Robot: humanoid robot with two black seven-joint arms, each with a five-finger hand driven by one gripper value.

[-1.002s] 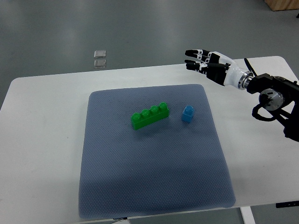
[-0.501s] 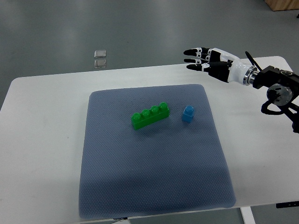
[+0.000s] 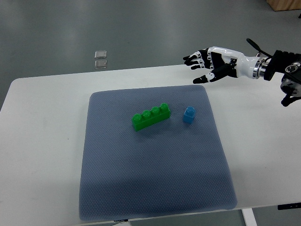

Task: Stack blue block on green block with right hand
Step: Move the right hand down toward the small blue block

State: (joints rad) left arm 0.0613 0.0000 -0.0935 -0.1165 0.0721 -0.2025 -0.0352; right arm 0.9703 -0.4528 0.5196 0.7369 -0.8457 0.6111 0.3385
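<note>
The right hand point(image 3: 211, 64) reaches in from the picture's right edge and hangs over the far right part of the white desk point(image 3: 42, 122), just past the far right corner of the grey-blue mat point(image 3: 155, 188). Its fingers point(image 3: 195, 58) are spread wide and point toward the picture's left, with the thumb lower and nearer the mat; the hand holds nothing. Behind it the white forearm runs into a black wrist joint at the right edge.

The blue block point(image 3: 189, 114) stands on the mat, nearer the camera than the hand and about straight below the fingertips in the picture, well apart from them. It is a small single-stud piece, upright, with nothing touching it. The green block point(image 3: 151, 116) lies farther left of the hand, beyond the blue block, also on the mat. It is a long four-stud piece set at a slight angle, its right end a bit farther from the camera than its left. The two blocks sit near each other with a gap of bare mat between them.

On the grey floor point(image 3: 141, 28) beyond the desk, far to the left of the hand, two small clear squares point(image 3: 100, 59) lie one just behind the other.
</note>
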